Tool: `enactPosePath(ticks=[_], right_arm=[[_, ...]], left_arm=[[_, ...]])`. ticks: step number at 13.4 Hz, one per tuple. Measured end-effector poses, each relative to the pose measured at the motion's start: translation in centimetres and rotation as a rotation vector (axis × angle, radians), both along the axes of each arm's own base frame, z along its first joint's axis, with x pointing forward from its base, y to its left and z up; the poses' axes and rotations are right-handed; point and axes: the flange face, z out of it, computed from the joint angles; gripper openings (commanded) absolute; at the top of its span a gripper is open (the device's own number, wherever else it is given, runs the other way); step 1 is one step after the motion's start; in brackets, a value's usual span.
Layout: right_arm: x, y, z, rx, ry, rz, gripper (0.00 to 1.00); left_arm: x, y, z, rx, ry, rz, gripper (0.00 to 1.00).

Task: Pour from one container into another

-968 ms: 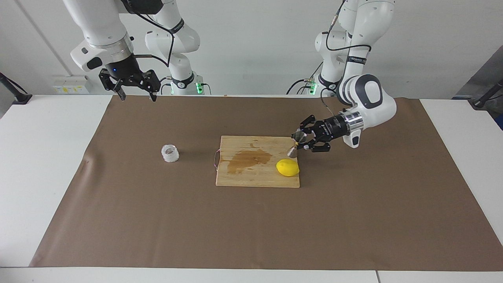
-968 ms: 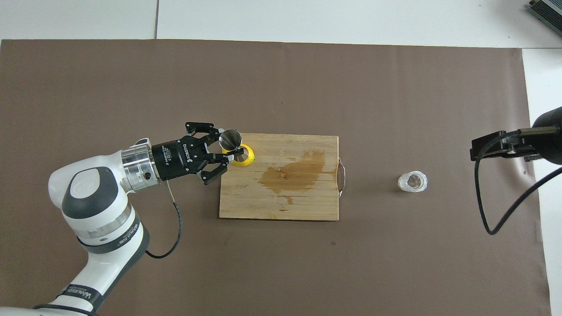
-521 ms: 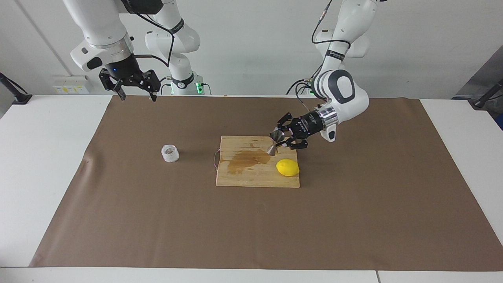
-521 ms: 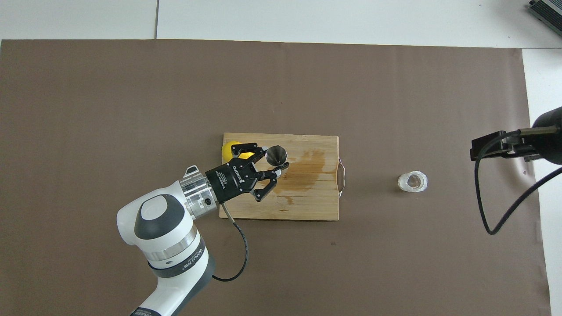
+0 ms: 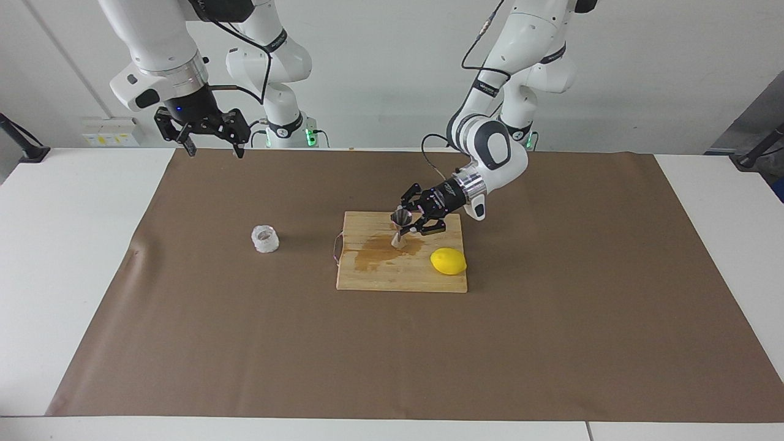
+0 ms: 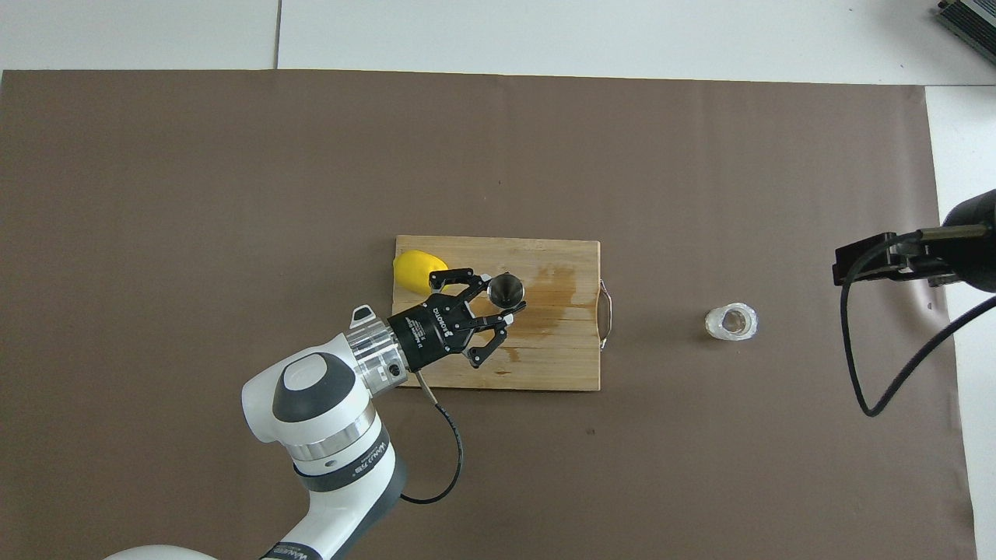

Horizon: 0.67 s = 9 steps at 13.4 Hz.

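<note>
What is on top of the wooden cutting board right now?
On the cutting board lie a lemon and a brownish stain. The left claw holds the steel jigger at the board; whether its base touches the wood cannot be told.

White "ROBOTIQ" lettering along the black body of the left claw [image 6: 498, 299].
</note>
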Motion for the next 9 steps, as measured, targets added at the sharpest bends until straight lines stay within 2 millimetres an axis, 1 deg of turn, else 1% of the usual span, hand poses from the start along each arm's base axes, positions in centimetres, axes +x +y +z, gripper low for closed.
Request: enactPosePath(ticks=[3,8,9], right_arm=[[-0.1,0.0,-0.4,0.002,0.011,0.054,1.0],[-0.6,0.0,-0.7,0.007,0.022,0.145,1.0],[-0.7,0.0,-0.7,0.008,0.023,0.168,1.0]], left_arm=[[-0.7,-0.8,-1.0,0.004,0.015,-0.007,0.0],[-0.8,-0.8,-2.1,0.014,0.03,-0.001,0.0],[-0.9,-0.9,-2.5,0.018,0.028,0.0,0.01]])
